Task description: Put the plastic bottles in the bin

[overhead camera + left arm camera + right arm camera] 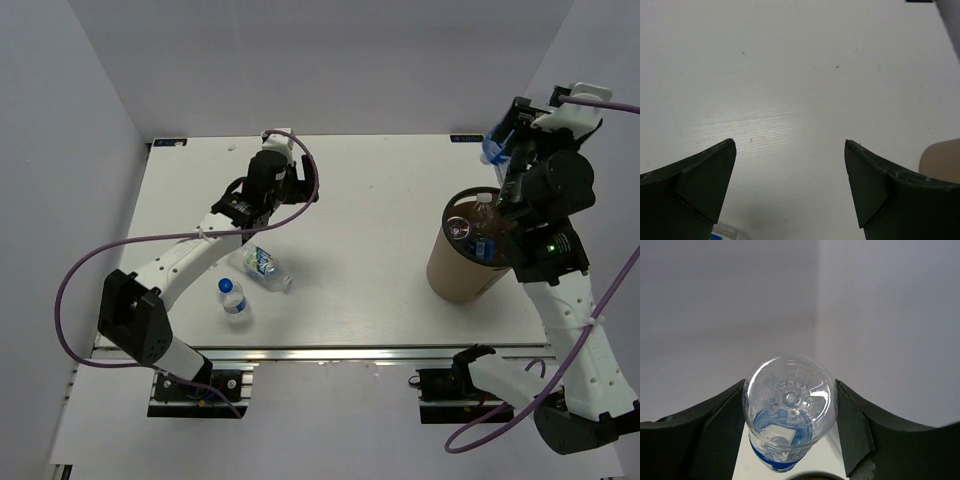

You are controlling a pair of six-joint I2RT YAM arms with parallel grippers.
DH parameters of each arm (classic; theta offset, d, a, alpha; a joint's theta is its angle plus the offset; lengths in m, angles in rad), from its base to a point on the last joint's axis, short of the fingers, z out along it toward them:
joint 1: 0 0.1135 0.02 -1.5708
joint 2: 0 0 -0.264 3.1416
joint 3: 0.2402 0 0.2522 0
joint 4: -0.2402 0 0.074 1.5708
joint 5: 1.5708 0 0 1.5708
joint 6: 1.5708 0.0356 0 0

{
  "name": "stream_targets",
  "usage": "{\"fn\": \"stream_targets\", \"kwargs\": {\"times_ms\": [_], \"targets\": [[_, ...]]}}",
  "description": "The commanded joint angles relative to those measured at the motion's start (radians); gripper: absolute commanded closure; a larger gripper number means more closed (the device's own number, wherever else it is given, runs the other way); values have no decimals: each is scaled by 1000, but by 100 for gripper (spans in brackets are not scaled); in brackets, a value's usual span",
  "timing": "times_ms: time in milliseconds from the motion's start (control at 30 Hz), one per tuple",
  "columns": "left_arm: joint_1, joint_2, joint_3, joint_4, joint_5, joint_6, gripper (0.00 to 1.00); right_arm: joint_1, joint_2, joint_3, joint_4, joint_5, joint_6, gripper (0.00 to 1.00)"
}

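right gripper (790, 385) clamped on plastic bottle (789, 407), base toward wrist camera; left gripper (790, 142) spread wide, empty, above table (800, 75).

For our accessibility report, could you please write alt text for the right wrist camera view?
A clear plastic bottle with a blue label is gripped between the right arm's two dark jaws, its ridged base facing the camera. Behind it, plain grey walls meet at a corner.

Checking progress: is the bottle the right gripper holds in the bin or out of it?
Out. The right gripper clamps the bottle with only wall behind it; from above, it hangs over the bin.
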Motion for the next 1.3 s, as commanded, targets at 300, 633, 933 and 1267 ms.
{"fn": "stream_targets", "kwargs": {"times_ms": [300, 633, 933, 1267], "targets": [[33, -4, 53, -275, -173, -181, 2, -2, -84, -111, -431, 330, 102, 82], [33, -50, 136, -582, -331, -360, 2, -1, -118, -177, -446, 108, 135, 11], [33, -205, 57, -895, -424, -472, 2, -1, -147, -203, -300, -621, 43, 11], [33, -398, -266, -978, -240, -534, 2, 3, -31, -255, -215, -1003, 78, 11]]}}
